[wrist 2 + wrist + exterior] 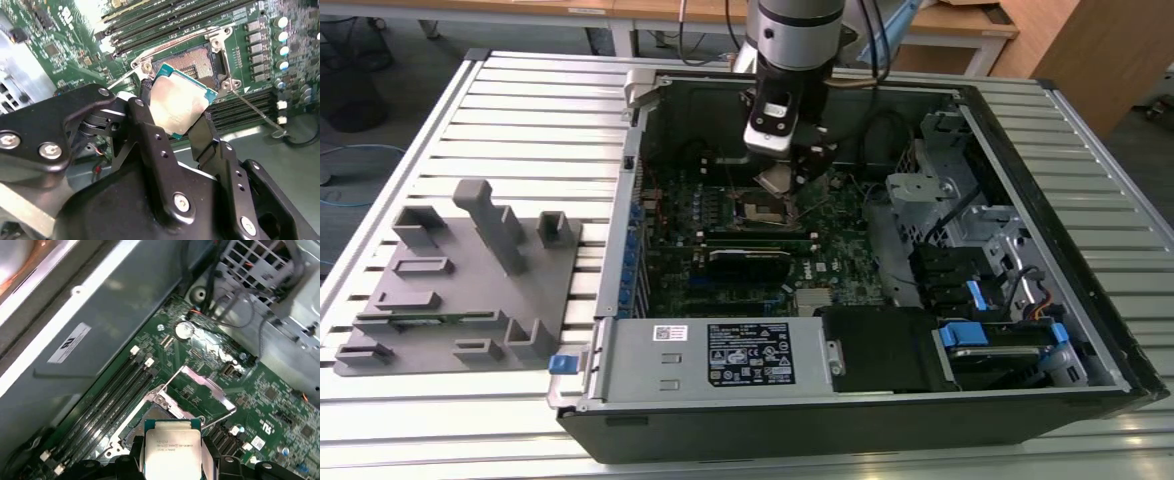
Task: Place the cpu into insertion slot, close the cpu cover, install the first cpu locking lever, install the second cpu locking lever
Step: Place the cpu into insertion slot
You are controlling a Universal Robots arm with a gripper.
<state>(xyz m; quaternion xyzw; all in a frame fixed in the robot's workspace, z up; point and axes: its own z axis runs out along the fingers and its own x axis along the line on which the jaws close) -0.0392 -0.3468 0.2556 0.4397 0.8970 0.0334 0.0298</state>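
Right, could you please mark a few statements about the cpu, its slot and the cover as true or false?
1. The gripper holds the cpu. True.
2. The cpu sits in the insertion slot. False: the slot is empty, and the cpu is held clear of it.
3. The cpu cover is shut. False: it stands swung open.
4. Long black memory slots run beside the insertion slot. True.
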